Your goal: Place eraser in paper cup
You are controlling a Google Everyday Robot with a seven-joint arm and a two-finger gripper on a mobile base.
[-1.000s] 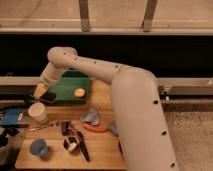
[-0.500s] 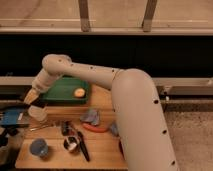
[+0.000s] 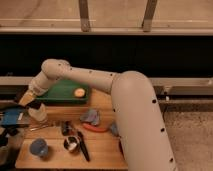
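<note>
The gripper [image 3: 28, 101] sits just above the paper cup [image 3: 38, 113] at the table's [image 3: 100, 150] left side and covers the cup's rim and opening, so the interior cannot be checked. The eraser cannot be made out anywhere. The robot's large white arm [image 3: 135, 120] hides the table's right portion and runs off the bottom edge. The small metal cup [image 3: 71, 144] and the dark tool [image 3: 82, 146] beside it are too blurred to detail.
</note>
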